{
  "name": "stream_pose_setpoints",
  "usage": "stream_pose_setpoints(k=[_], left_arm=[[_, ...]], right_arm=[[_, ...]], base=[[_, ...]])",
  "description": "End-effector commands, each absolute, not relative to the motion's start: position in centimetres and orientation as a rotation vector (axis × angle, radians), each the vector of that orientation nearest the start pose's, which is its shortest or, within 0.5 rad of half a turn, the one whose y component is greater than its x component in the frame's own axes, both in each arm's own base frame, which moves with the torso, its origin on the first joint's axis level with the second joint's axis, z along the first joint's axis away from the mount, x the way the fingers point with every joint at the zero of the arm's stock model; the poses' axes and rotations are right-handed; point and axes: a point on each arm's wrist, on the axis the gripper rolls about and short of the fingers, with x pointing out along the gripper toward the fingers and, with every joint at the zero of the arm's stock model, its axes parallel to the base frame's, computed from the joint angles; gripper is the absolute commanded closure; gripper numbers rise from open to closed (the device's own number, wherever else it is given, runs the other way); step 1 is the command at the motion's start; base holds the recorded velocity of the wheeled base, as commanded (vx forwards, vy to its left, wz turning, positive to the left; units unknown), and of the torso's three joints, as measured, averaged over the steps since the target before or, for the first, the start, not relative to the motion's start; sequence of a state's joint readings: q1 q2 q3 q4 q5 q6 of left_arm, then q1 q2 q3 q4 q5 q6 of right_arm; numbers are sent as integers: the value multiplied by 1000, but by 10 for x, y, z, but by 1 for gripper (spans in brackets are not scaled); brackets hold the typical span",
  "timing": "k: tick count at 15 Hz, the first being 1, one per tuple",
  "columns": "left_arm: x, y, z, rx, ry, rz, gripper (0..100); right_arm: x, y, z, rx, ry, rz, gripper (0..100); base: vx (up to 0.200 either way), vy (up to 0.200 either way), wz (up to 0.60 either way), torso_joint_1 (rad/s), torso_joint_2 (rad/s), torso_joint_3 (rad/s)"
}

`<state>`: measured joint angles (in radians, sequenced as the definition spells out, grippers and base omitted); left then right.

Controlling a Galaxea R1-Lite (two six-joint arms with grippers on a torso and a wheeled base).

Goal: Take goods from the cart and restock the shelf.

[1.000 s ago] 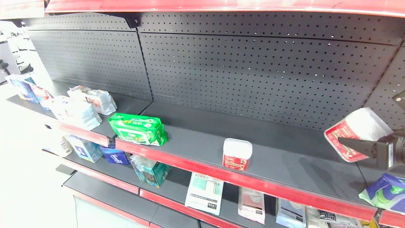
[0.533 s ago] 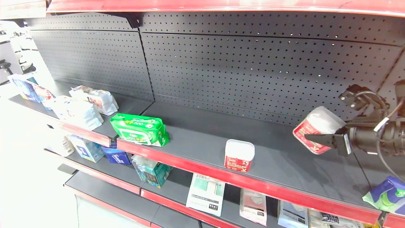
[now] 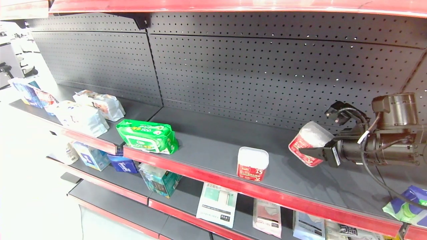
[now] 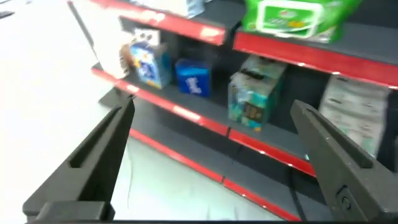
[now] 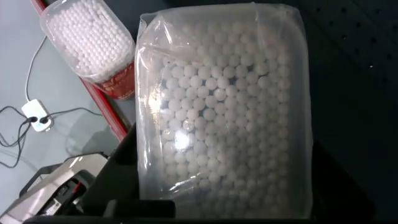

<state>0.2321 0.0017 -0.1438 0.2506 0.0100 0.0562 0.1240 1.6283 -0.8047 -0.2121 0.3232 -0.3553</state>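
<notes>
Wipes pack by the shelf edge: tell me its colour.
The wipes pack is bright green with a white label, clearest in the head view.

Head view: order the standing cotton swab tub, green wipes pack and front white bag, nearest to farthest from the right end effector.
1. Standing cotton swab tub, at the shelf's front edge, just left of the right end effector, which holds a second tub.
2. Green wipes pack, further left along the front edge.
3. Front white bag, far left, on the neighbouring shelf section.

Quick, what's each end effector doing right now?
Left end effector: open, empty.
Right end effector: closed on the swab tub.
</notes>
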Motion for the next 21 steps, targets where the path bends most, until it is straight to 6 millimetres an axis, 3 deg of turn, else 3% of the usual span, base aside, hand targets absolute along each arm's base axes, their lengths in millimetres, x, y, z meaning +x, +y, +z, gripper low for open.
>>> stream_pose_setpoints(k=[1,3,11,15,21], left_arm=[[-33,-7,87,48,94,226,0],[-27,-6,84,80,13,125,0],[-22,-5,75,-2,6,126,0],[-22,-5,75,-2,6,126,0],[-22,-5,75,-2,6,126,0]], right_arm=[[269,40,165,-277,529,536,100],[269,41,165,-280,528,538,100],[266,38,161,-272,543,528,100],[278,44,158,-270,544,575,100],[339,58,156,-333,487,611,100]], base=[[0,0,0,0,0,0],[0,0,0,0,0,0],[0,0,0,0,0,0],[0,0,0,0,0,0],[0,0,0,0,0,0]])
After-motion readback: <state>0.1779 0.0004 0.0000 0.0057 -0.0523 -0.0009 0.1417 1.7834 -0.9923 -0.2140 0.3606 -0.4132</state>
